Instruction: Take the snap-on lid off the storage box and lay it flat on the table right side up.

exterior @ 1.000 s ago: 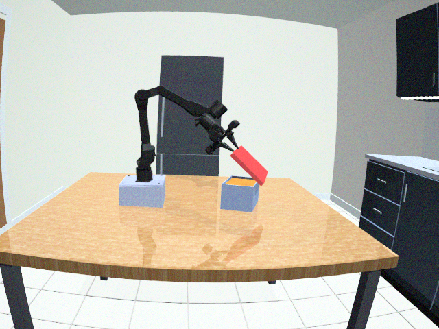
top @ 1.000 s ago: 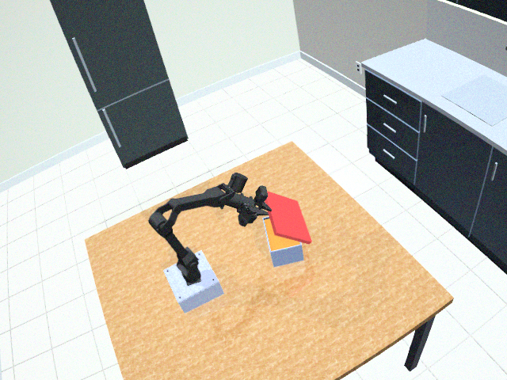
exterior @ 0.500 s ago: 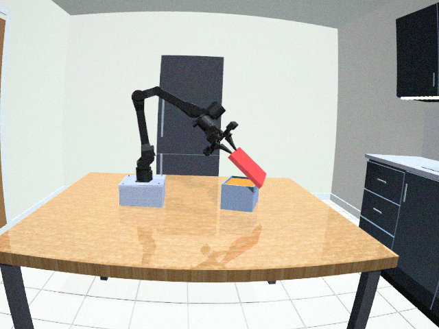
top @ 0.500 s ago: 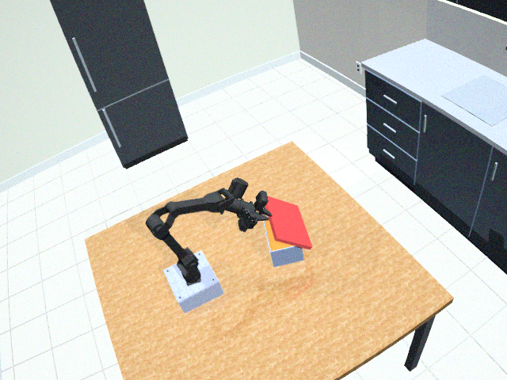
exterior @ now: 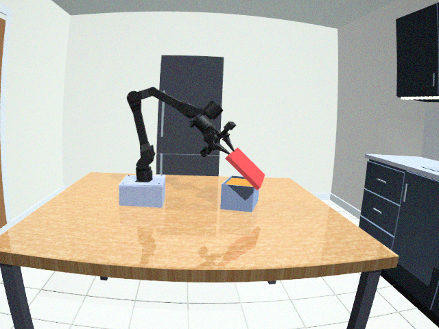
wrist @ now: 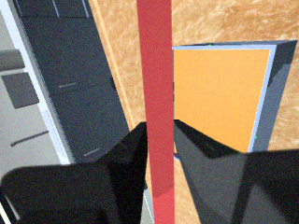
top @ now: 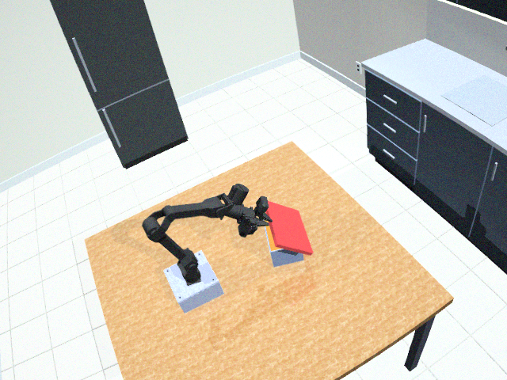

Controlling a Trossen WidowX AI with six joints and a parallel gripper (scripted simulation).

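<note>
The red lid point(top: 290, 229) point(exterior: 245, 168) point(wrist: 156, 70) is off the storage box and steeply tilted, its low end toward the right, above the box's right side. My gripper point(top: 269, 222) point(exterior: 232, 152) point(wrist: 159, 126) is shut on the lid's raised left edge. The storage box point(top: 286, 258) point(exterior: 236, 198) point(wrist: 280, 61) is blue-grey and stands upright on the table, open at the top, with an orange inside. In the top view the lid hides much of the box. Whether the lid's low end touches the box rim cannot be told.
The wooden table point(top: 327, 319) point(exterior: 184, 240) carries the box and, to the left, the arm's pale base block point(top: 202, 295) point(exterior: 141, 195). A dark cabinet with drawers point(top: 393, 131) point(exterior: 383, 198) stands beyond the table's right edge.
</note>
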